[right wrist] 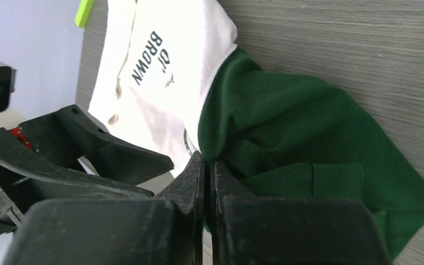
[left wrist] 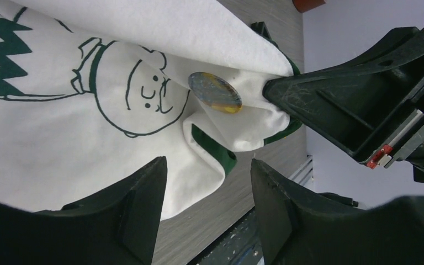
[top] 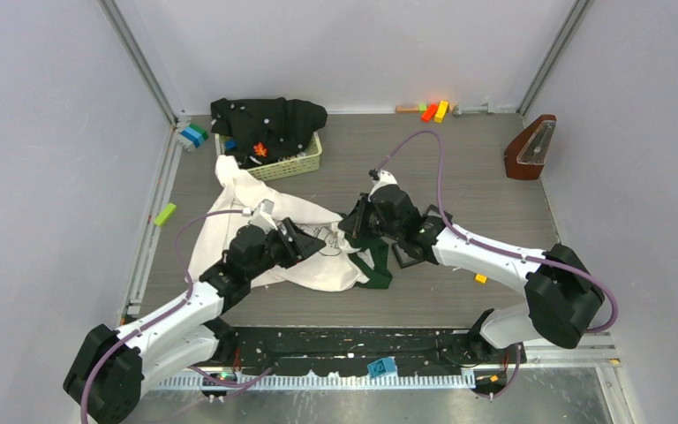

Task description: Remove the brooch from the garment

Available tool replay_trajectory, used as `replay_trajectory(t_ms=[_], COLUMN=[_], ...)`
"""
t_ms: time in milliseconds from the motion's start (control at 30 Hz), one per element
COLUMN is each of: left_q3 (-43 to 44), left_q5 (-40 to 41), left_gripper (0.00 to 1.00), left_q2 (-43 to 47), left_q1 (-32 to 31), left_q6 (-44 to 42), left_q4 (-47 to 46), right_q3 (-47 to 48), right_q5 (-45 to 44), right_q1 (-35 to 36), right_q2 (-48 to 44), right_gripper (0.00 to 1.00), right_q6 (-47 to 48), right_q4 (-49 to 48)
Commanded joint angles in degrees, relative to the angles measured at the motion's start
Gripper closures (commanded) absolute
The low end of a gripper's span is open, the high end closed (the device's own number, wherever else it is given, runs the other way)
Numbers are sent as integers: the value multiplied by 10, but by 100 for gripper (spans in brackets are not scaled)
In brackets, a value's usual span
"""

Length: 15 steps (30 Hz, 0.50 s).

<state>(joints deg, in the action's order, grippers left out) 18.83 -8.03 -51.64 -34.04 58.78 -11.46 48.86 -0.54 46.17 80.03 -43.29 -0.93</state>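
The cream-white garment (top: 247, 225) with a dark green sleeve (top: 375, 265) lies on the table's middle. The left wrist view shows its cartoon-face print (left wrist: 138, 94) and the round blue-and-yellow brooch (left wrist: 215, 92) pinned on a raised fold. My right gripper (top: 350, 228) is shut on that fold right beside the brooch; its tip shows in the left wrist view (left wrist: 279, 91). In the right wrist view its jaws (right wrist: 207, 161) pinch cloth where white fabric (right wrist: 160, 72) meets green sleeve (right wrist: 292, 138). My left gripper (left wrist: 207, 168) is open and empty, a short way from the brooch, above the garment's edge (top: 311, 243).
A cream basket (top: 298, 165) holding a black speckled garment (top: 269, 122) stands at the back left. A brown metronome (top: 530, 148) is at the back right. Coloured blocks (top: 434, 110) lie along the back wall, a green block (top: 165, 214) at the left, a black box (top: 406, 254) by the right arm.
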Motion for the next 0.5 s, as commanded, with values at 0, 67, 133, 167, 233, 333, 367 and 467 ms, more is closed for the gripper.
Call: replay_trajectory(t_ms=[0,67,133,167,233,333,367,467], left_q3=[39,63,72,72,76,76,76,82], left_q5=[-37,-39,-39,-39,-36,-26,-23,-16], left_gripper=[40,40,38,37,36,34,36,44], left_q2=[-11,-30,-46,-53,-65,-75,-79,-94], left_q1=[2,1,0,-1,0,-1,0,0], left_q6=[23,3,2,4,10,18,20,16], left_q4=[-17,13,3,-9,-18,-29,-33,-23], right_q3=[5,8,17,19,22,21,21,18], right_q5=[38,49,58,61,66,79,82,88], right_q1=[1,1,1,1,1,1,1,1], right_q2=[-11,-6,-2,0,3,6,6,4], right_gripper=[99,99,100,100,100,100,100,99], right_q6=[-32,-35,-29,-27,-27,-25,-23,-23], right_q4=[-68,-69,-61,-59,-59,-63,-63,-64])
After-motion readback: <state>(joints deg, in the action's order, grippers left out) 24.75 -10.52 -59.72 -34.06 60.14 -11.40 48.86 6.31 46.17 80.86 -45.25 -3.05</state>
